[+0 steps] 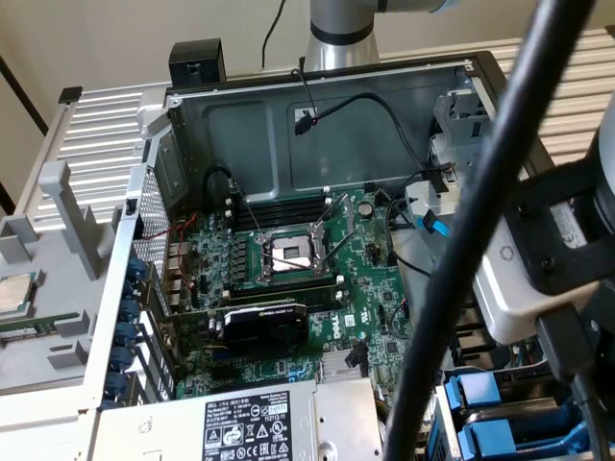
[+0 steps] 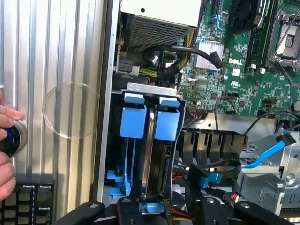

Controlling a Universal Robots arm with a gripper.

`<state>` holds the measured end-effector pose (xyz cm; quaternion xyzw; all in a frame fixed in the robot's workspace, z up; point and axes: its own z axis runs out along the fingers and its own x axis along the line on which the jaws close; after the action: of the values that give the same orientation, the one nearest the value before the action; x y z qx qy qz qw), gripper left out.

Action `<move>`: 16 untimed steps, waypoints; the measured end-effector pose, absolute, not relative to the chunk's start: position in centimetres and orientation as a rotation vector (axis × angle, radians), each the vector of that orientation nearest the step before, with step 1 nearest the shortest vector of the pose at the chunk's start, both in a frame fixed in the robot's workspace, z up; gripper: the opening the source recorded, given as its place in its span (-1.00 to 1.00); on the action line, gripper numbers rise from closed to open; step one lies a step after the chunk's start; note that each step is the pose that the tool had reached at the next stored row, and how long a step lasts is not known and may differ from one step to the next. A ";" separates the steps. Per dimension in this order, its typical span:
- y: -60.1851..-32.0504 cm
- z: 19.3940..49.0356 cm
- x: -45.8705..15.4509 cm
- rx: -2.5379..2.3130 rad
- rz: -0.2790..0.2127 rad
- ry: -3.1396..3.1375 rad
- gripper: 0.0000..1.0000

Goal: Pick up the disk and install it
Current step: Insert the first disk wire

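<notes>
- Inside the drive cage [image 2: 140, 88], just beside the power supply [image 2: 159, 14], the disk [image 2: 150, 150] stands on edge. It is a thin silver-grey metal slab between two bright blue plastic carrier rails [image 2: 132, 119].
- It lies straight ahead of the gripper [image 2: 164, 212]. Its near end runs in under the gripper's black body, and its visible long edge leads away toward the power supply, parallel to the case wall.
- Whether the gripper is clamped on the disk or only poised over it cannot be told.
- On the exterior view's right, the blue carriers [image 1: 478, 394] sit low in the case corner beneath the white wrist housing [image 1: 524, 288]. A thick black cable [image 1: 461, 259] crosses in front.
- The power supply has a perforated steel side. Beyond the cage lies the glossy green motherboard [image 2: 243, 70], and a flat blue data cable [image 2: 267, 152] loops near it.
- Outside the case wall is ribbed aluminium plate [image 2: 61, 47]. A person's hand [image 2: 4, 166] holds a blue-and-black knob [image 2: 11, 138] there, well apart from the cage, with a keyboard [image 2: 28, 206] nearby.
</notes>
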<state>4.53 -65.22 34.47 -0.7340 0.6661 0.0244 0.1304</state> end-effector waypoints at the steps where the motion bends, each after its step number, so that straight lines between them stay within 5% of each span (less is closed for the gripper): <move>1: -65.2 34.4 4.6 -2.132 0.075 1.930 -0.18; 3: -65.3 34.3 4.6 -2.133 0.083 1.921 -0.33; 9: -65.4 34.2 4.7 -2.132 0.105 1.899 -0.33; 13: -65.4 34.2 4.7 -2.128 0.112 1.896 -0.63; 16: -65.4 34.2 4.7 -2.126 0.115 1.895 -0.66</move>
<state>4.71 -65.42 34.16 -0.7380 0.6578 0.0399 0.1453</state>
